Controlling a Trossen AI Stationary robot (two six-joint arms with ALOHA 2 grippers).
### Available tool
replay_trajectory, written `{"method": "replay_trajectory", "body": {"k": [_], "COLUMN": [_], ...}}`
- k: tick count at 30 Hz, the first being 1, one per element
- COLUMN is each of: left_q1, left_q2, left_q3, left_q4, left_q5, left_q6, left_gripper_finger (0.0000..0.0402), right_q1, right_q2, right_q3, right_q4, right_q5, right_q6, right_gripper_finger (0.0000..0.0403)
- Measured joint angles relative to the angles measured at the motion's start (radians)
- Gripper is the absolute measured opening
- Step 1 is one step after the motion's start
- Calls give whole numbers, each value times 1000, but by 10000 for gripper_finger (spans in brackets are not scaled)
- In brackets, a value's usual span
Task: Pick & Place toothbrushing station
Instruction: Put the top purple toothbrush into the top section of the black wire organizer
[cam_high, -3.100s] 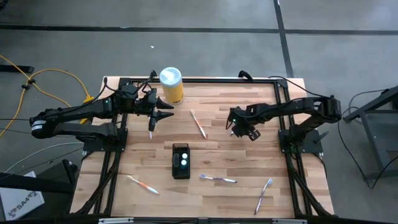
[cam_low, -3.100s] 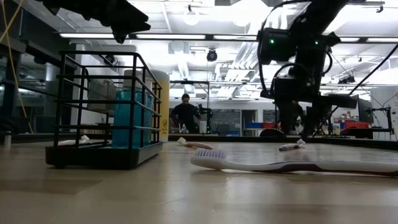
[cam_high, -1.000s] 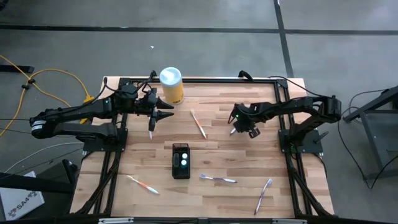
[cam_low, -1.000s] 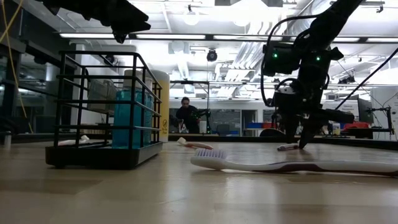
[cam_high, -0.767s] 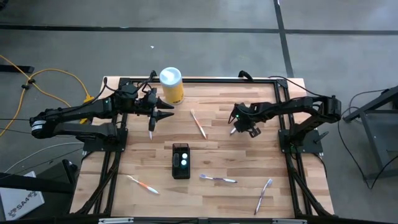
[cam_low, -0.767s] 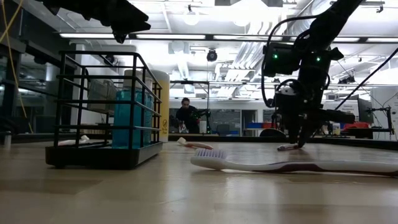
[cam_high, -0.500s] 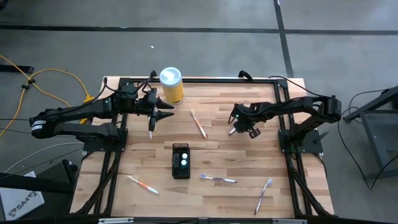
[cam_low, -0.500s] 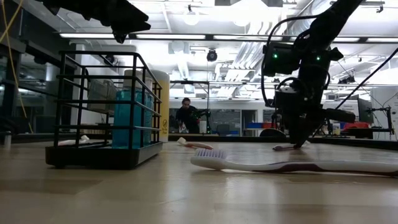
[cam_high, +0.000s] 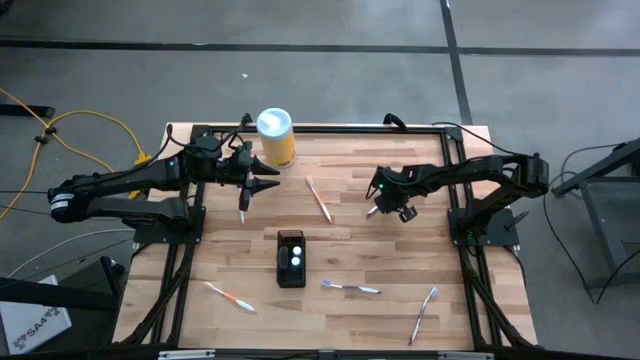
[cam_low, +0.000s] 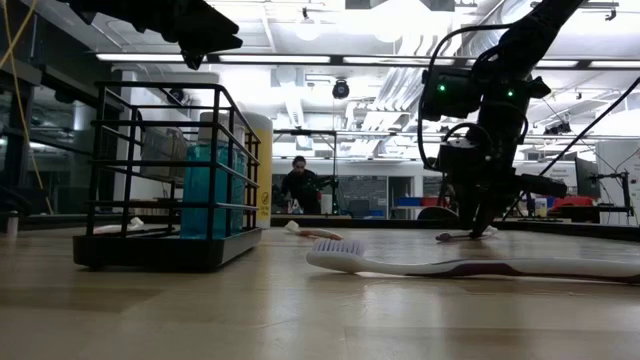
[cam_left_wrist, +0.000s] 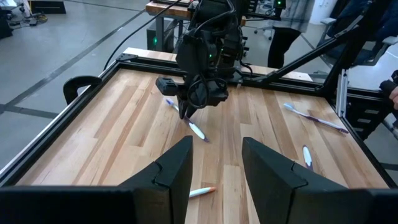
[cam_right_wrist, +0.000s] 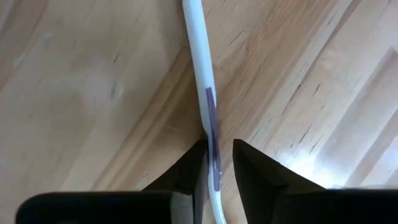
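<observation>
The toothbrushing station (cam_high: 291, 262) is a small black wire holder standing on its base in the table's middle, seen close in the low view (cam_low: 150, 252). A white toothbrush with a purple stripe (cam_right_wrist: 200, 68) lies on the wood right of centre (cam_high: 371, 211). My right gripper (cam_high: 378, 205) points down over it, its fingers a narrow gap apart on either side of the handle (cam_right_wrist: 217, 163). My left gripper (cam_high: 270, 177) hovers open at the far left, near the yellow canister, with nothing between its fingers (cam_left_wrist: 217, 168). My right gripper comes from above, pointing down, with its fingers across the toothbrush's handle. One finger (cam_right_wrist: 194, 163) lies against the side of the striped part of the handle (cam_right_wrist: 210, 134). The other finger (cam_right_wrist: 249, 165) stands a little apart from it. The toothbrush seems to lie on the table.
A yellow canister with a white lid (cam_high: 275, 136) stands at the far edge. Other toothbrushes lie scattered: an orange-and-white one (cam_high: 318, 198) at centre, one (cam_high: 350, 288) near the holder, one (cam_high: 424, 312) at the near right, one (cam_high: 228, 297) at the near left.
My right gripper has stayed low over the purple-striped toothbrush, and its fingers have drawn much closer together around the handle. The toothbrush has turned a little on the table. My left arm has kept still.
</observation>
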Motion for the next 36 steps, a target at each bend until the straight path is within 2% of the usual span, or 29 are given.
{"method": "replay_trajectory", "body": {"k": [29, 32, 36], "left_q1": [0, 0, 0], "left_q2": [0, 0, 0], "left_q3": [0, 0, 0], "left_q4": [2, 2, 2], "left_q5": [0, 0, 0], "left_q6": [0, 0, 0], "left_gripper_finger": [136, 136, 136], "right_q1": [-14, -14, -14], "right_q2": [61, 61, 62], "right_q3": [3, 3, 2], "right_q4": [11, 10, 6], "right_q5": [-11, -10, -21], "right_q6": [33, 35, 36], "right_gripper_finger": [73, 65, 34]}}
